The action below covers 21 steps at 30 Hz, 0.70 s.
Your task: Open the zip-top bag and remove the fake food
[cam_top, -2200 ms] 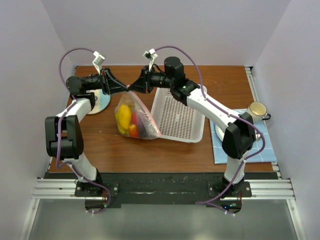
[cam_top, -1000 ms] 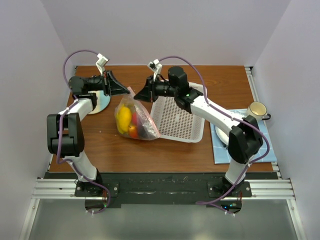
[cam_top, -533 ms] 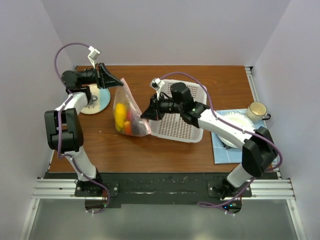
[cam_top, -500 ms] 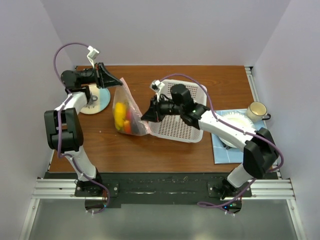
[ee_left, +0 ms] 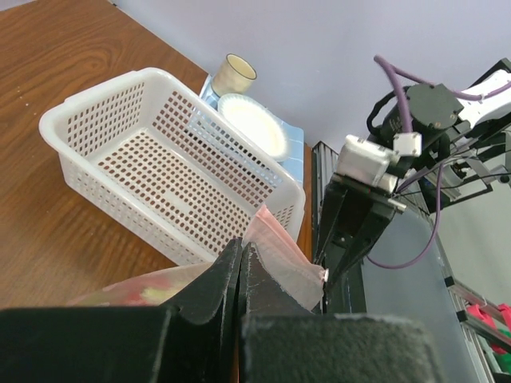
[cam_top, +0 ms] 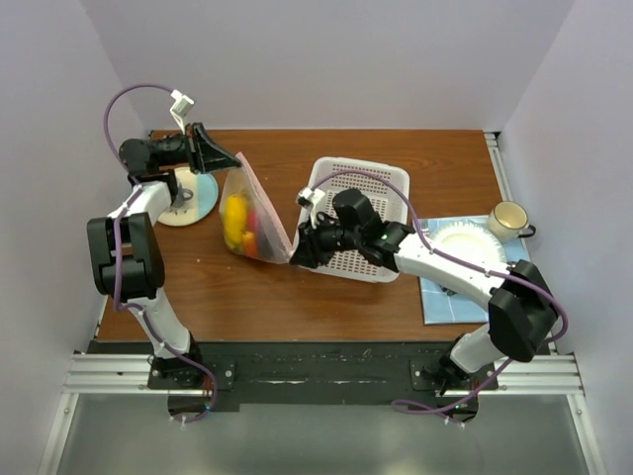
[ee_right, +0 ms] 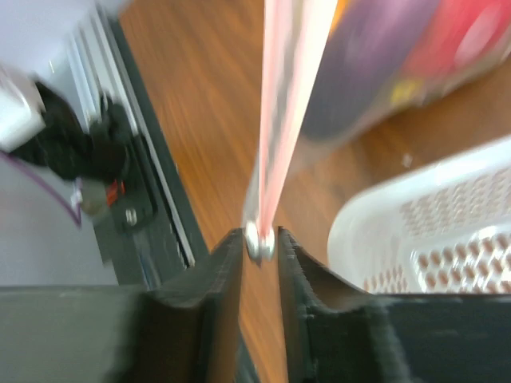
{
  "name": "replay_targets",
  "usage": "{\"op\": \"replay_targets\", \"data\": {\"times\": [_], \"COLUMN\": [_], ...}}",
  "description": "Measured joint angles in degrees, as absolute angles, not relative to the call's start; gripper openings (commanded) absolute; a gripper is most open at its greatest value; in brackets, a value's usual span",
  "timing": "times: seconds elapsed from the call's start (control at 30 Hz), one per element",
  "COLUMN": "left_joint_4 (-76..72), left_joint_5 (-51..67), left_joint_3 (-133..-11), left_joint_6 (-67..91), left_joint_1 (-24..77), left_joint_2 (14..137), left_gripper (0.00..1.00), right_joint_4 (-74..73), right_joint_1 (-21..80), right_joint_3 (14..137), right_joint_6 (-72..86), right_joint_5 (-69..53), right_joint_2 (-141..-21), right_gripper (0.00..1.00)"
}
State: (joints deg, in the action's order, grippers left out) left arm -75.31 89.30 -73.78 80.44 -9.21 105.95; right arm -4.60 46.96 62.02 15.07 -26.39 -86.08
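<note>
The zip-top bag point(cam_top: 259, 210) hangs stretched between my two grippers over the table's left half, its pink-red zipper strip point(ee_right: 283, 96) taut. The fake food point(cam_top: 235, 218) sits inside it: yellow and red pieces, and a purple eggplant point(ee_right: 375, 72) in the right wrist view. My left gripper point(cam_top: 233, 163) is shut on the far end of the strip point(ee_left: 279, 251). My right gripper point(cam_top: 294, 255) is slightly open around the zipper's small slider point(ee_right: 260, 239) at the strip's near end, next to the basket's front left corner.
A white perforated basket point(cam_top: 368, 164) stands right of the bag. A shiny disc point(cam_top: 201, 201) lies at the back left. A white plate point(cam_top: 467, 245) on a blue mat point(cam_top: 445, 297) and a cup point(cam_top: 507, 216) are at the right.
My right gripper has moved along the zipper strip from beside the left gripper toward the table's near side. The bag has swung upright and stretched. The left gripper has shifted slightly left.
</note>
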Motion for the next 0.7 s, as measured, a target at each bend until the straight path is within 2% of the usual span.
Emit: {"op": "replay_targets", "data": {"times": [0.1, 0.3, 0.47, 0.7], "left_joint_4": [-75.31, -75.33, -75.33, -75.35], "left_joint_5": [88.64, 87.59, 87.11, 86.74], "left_joint_3": [-73.76, -69.84, -65.71, -64.01], "left_joint_6": [80.44, 80.34, 79.9, 79.75], "left_joint_1": [-9.26, -7.99, -7.16, -7.09], "left_joint_2": [105.91, 104.51, 102.61, 101.67], "left_gripper": [0.0, 0.0, 0.0, 0.0], "right_joint_4": [-10.15, -17.41, -14.68, -10.83], "right_joint_1": [47.64, 48.03, 46.24, 42.57], "right_joint_3": [62.37, 71.5, 78.35, 79.61], "right_joint_6": [13.56, 10.04, 8.71, 9.08], "right_joint_5": [-25.87, -21.96, -19.81, -19.14], "right_joint_2": [-86.67, -89.01, -88.77, -90.48], "right_gripper": [0.5, 0.54, 0.54, 0.51]}}
